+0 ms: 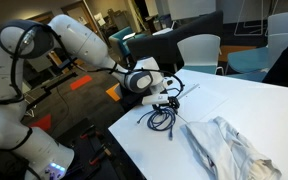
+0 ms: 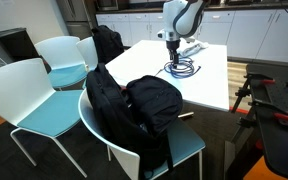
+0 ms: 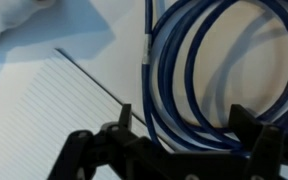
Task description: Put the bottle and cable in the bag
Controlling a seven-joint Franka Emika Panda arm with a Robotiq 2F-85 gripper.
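While the cable (image 3: pixel 199 90) lies coiled on the surface (image 1: pixel 234 105), the hand (image 3: pixel 182 125) hangs just above it, jaws wide and empty | bag (image 2: pixel 149 105): on a chair (image 2: pixel 189 145) by the surface, well apart | bottle: not made out | progress: seemingly nothing bagged; both left

Blurred cable (image 3: pixel 174 90), partly off-frame

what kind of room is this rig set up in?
Likely an office meeting or break room: a white table, pale-blue chairs drawn up beside it, and a run of cabinets along the back wall.
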